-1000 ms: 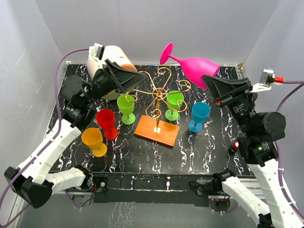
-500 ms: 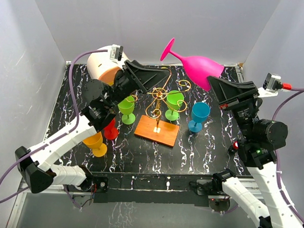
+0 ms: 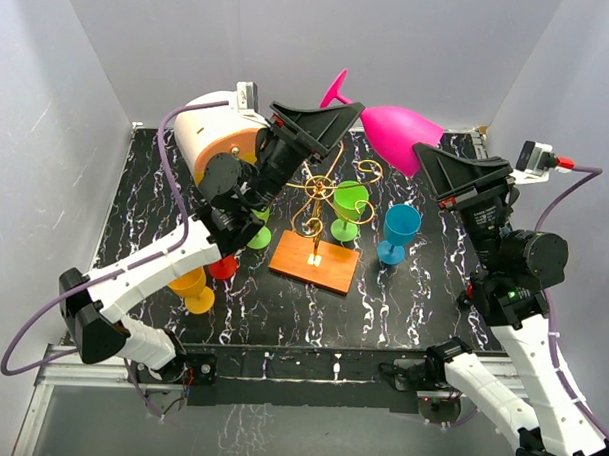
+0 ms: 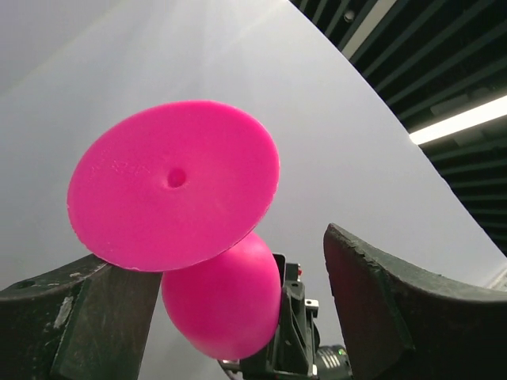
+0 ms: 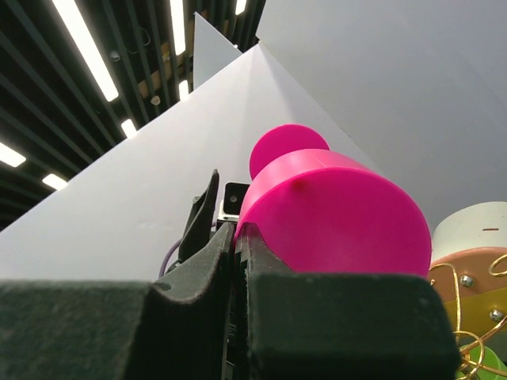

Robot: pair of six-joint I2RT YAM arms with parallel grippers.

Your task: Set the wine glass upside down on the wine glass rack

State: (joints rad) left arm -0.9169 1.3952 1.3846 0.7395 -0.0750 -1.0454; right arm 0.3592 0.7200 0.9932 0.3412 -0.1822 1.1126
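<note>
The pink wine glass hangs in the air above the back of the table, lying nearly on its side with its foot to the left. My right gripper is shut on its rim, the thin wall pinched between the pads. My left gripper is open, one finger on each side of the foot; the bowl shows beyond. Its right finger stands clear of the glass. The gold wire wine glass rack stands below on its orange base.
Two green glasses stand by the rack, with a blue one to the right. A red glass and an orange glass stand at the left. A cream-and-orange drum box sits at the back left.
My left arm has swung up and to the right from the drum box to the glass's foot, its jaws narrowing a little. The right gripper has kept the glass raised, shifting it slightly.
</note>
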